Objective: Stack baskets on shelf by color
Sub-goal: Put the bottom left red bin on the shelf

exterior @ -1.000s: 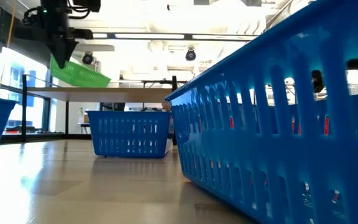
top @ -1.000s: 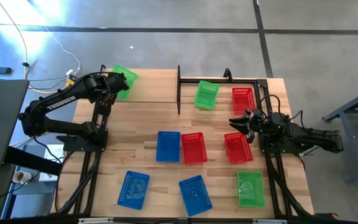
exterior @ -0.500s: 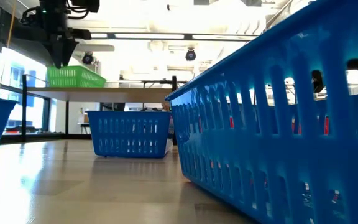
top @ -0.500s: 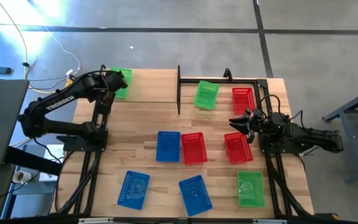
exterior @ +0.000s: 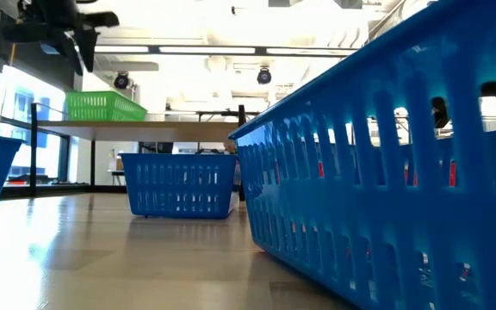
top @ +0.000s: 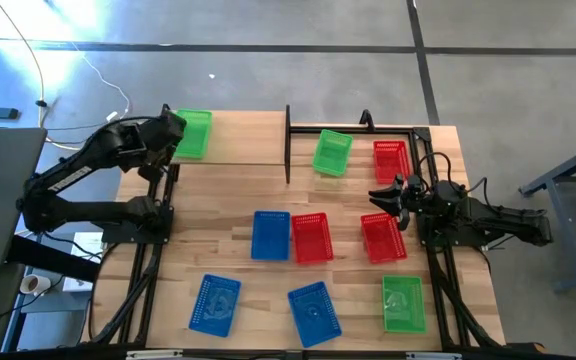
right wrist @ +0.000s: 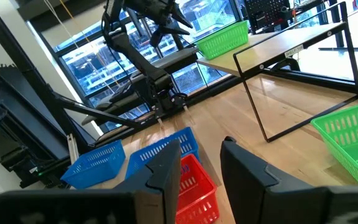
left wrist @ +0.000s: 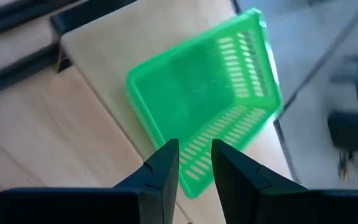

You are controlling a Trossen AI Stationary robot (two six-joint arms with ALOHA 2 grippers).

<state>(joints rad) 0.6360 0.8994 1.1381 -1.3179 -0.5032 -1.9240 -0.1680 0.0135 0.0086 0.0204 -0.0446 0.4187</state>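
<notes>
A green basket stands level on its base at the left end of the shelf, and it also shows in the low view and the left wrist view. My left gripper is open and hangs just left of and above that basket, touching nothing. My right gripper is open and waits at the table's right, beside a red basket. A green basket and a red basket sit on the table right of the shelf.
On the table's near half lie a blue basket, a red basket, two more blue baskets and a green basket. The shelf's middle and right part are bare wood. Black frame rails run along both table sides.
My left gripper brought the tilted green basket down level onto the shelf's left end, let go of it, then drew back up and toward the table's left edge. The basket stays where it was set. The right arm kept still.
</notes>
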